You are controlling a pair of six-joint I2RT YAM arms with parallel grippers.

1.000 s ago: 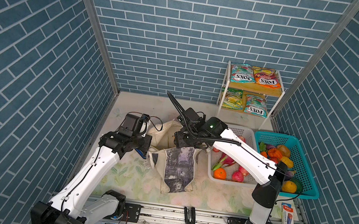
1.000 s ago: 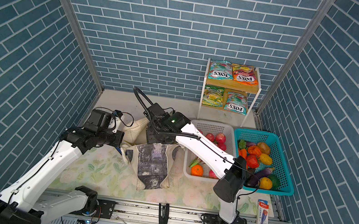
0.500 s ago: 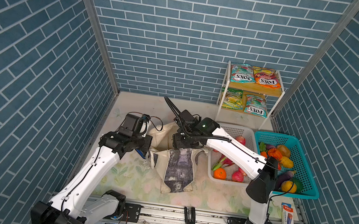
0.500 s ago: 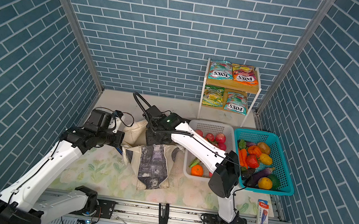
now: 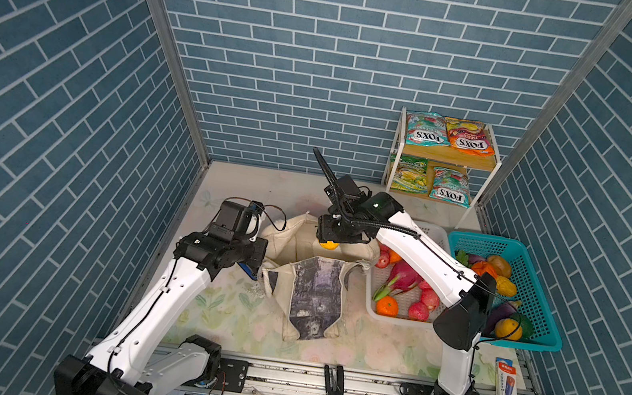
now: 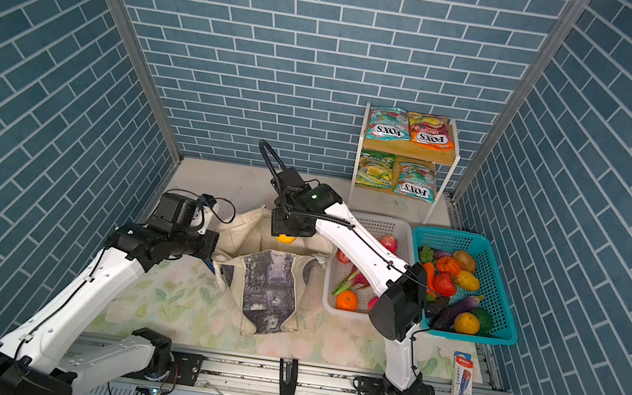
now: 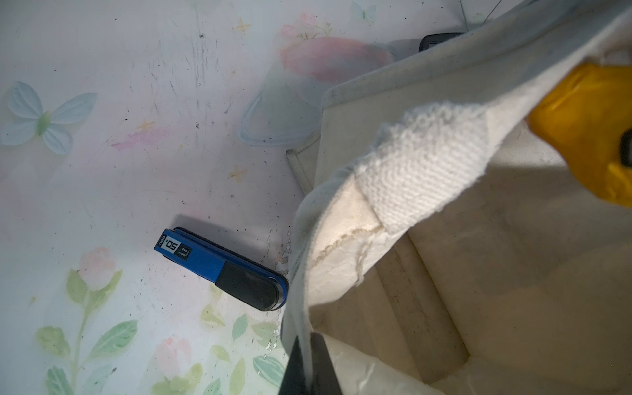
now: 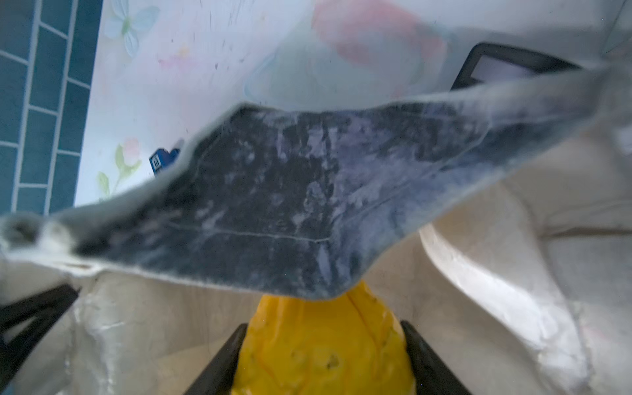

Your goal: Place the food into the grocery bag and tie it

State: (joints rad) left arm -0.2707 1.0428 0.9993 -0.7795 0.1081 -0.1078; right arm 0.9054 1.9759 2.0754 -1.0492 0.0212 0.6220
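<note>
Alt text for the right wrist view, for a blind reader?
The right gripper holds a yellow food item between its black jaws at the mouth of the grocery bag, whose grey-purple print panel sags across the view. Beyond it lie the floral table cover, a half-hidden blue stapler and black calculator.

A: What does the bag (image 8: 307, 191) hide?
B: Most of the calculator (image 8: 496, 65) behind it; just a corner shows. The stapler (image 8: 160, 160) beside it, nearly all.
A: And the yellow fruit (image 8: 321, 349)?
B: Half cut off by the edge; the bag's print is blurred.
</note>
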